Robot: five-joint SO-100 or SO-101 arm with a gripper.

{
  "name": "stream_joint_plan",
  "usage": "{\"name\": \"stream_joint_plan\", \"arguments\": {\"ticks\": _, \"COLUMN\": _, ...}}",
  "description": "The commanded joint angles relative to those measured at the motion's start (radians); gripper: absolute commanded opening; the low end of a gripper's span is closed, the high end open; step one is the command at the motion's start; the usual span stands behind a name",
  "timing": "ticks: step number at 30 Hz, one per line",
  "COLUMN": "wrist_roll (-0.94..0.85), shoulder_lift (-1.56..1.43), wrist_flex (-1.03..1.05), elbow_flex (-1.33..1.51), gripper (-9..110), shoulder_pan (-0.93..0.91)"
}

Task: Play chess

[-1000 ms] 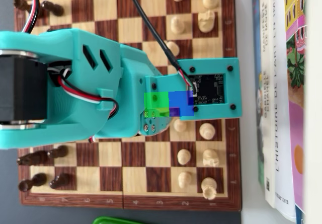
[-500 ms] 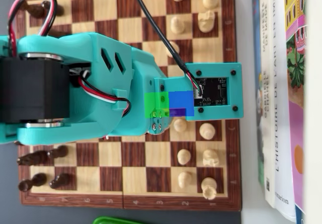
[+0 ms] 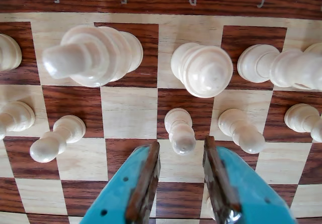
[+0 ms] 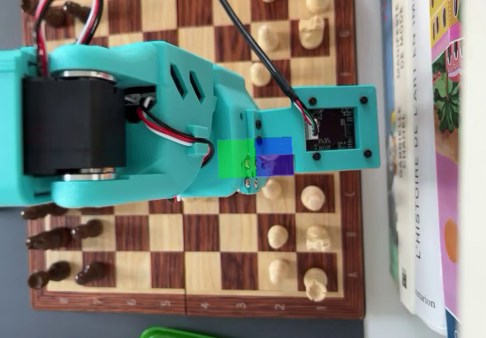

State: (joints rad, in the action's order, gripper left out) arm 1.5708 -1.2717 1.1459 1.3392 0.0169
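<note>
Pawn (image 3: 179,131) on the D file is straddled by the gripper (image 3: 181,156), spread wide and empty; descent and closure are judged next.

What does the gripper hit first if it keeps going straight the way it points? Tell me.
Most likely the white pawn standing in line with the gap of the open gripper in the wrist view. Beyond it stands a larger white piece on the D file. Depth is hard to judge, so the fingers may pass either side of the pawn.

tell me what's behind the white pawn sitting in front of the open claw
In the wrist view, behind the pawn stands a taller white piece on the D-file back rank. The overhead view hides both under the arm.
</note>
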Motion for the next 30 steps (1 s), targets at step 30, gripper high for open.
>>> {"name": "stream_joint_plan", "arguments": {"ticks": 30, "wrist_roll": 0.025, "shoulder_lift": 0.055, "wrist_flex": -0.021, "elbow_flex": -0.086, "gripper": 13, "shoulder_pan": -0.014}}
